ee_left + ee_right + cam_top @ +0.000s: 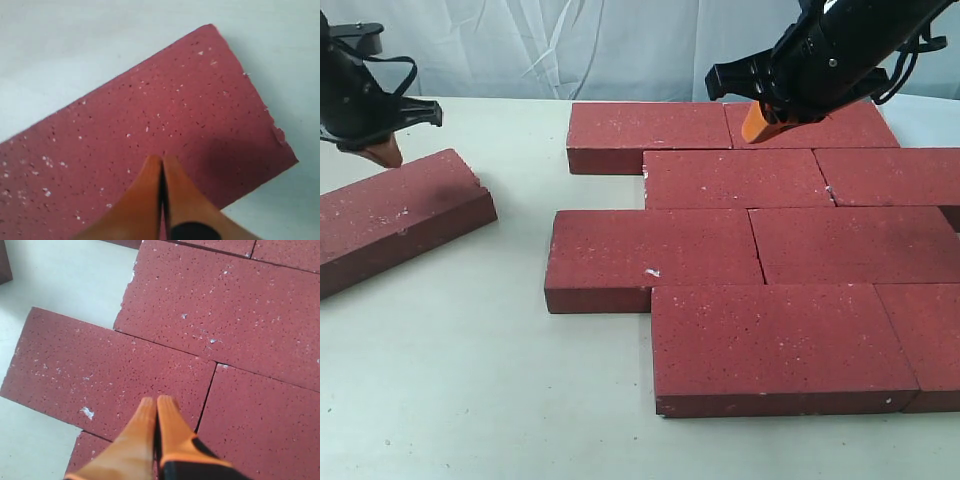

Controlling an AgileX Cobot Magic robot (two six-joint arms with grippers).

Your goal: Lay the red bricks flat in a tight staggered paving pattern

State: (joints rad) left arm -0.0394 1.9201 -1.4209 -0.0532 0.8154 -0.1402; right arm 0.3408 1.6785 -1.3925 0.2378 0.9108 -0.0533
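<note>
Several red bricks [740, 178] lie flat in staggered rows on the right half of the table, packed close. One loose red brick [395, 215] lies apart at the left, turned at an angle. My left gripper [388, 153] hangs shut a little way above that brick; in the left wrist view its orange fingertips [161, 161] meet over the brick [150, 125]. My right gripper [757, 126] is shut and empty, hovering over the second row from the front of the paving; the right wrist view shows it [158, 401] above a joint between bricks [115, 370].
The pale table [450, 380] spreads between the loose brick and the paving. A white sheet [570, 40] hangs behind the table. The paving runs off the right edge of the exterior view.
</note>
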